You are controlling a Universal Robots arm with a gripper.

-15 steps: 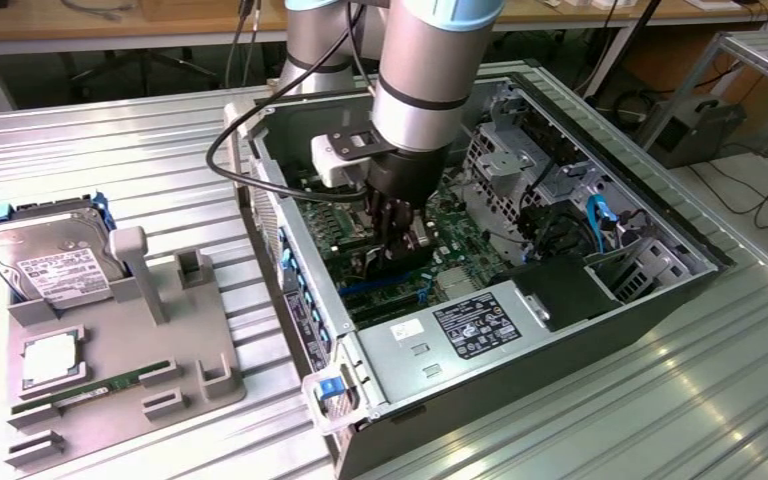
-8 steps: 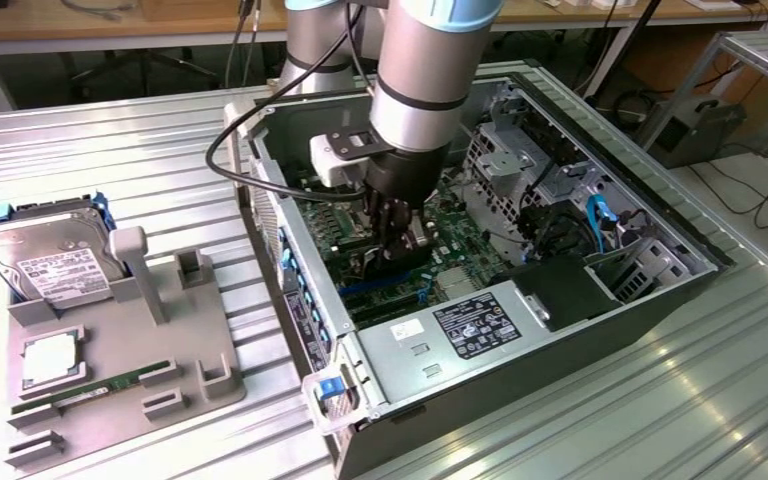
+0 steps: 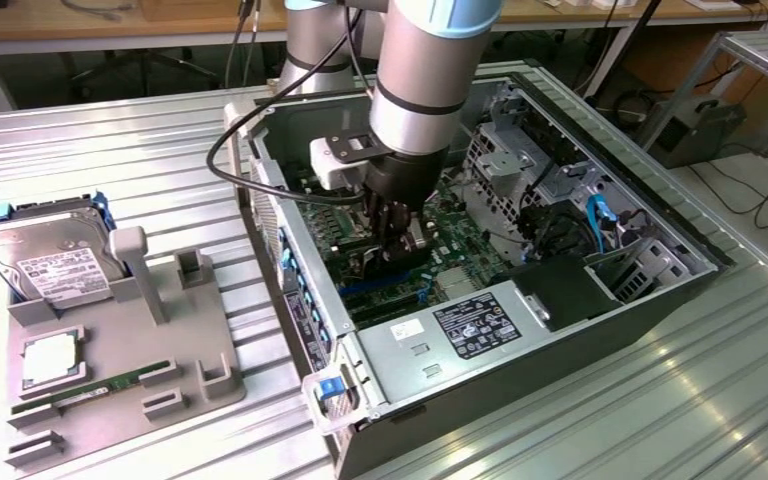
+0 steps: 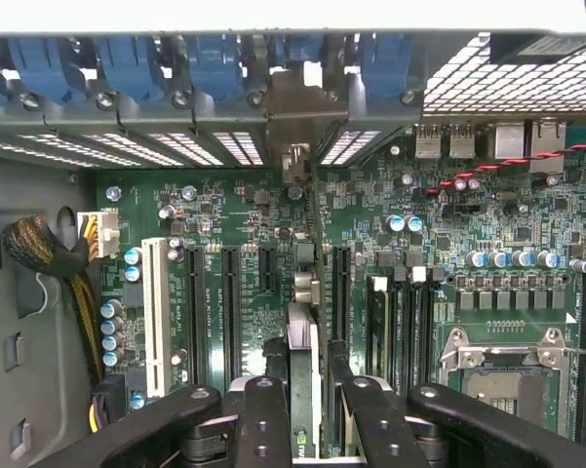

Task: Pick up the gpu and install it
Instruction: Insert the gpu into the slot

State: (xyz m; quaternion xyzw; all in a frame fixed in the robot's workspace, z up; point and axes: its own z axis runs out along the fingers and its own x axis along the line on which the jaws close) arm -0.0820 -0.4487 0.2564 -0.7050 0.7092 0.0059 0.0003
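On the exterior view's left, a grey fixture tray (image 3: 217, 385) is seen on the ribbed metal table (image 3: 117, 160). A hard drive (image 3: 48, 262) stands in it with a white label whose print cannot be read; a processor (image 3: 51, 360) and a memory stick (image 3: 91, 393) lie below it, the stick partly hidden by the tray's posts.

In the middle, the open computer case (image 3: 398, 380) is entered by the arm, and the gripper (image 3: 398, 245) is lowered over the motherboard (image 3: 464, 240). The fingertips are hidden there behind the case wall and the card. A labelled power supply (image 3: 480, 325) is seen near the front, its text too small to read.

In the wrist view, the gpu (image 4: 302, 361) is seen edge-on between the black fingers (image 4: 263, 419), which are closed against its two sides. It stands upright over the motherboard (image 4: 449, 224), in line with a black expansion slot (image 4: 339, 292) region, and its metal bracket (image 4: 297, 117) reaches up to the rear slot openings. Whether the card edge is seated in a slot cannot be told, since its lower part is covered by the fingers. To the side, a white slot (image 4: 157, 317), a sleeved cable bundle (image 4: 44, 249) and the empty processor socket (image 4: 507, 366), partly covered by the gripper, are seen. Board lettering is illegible.
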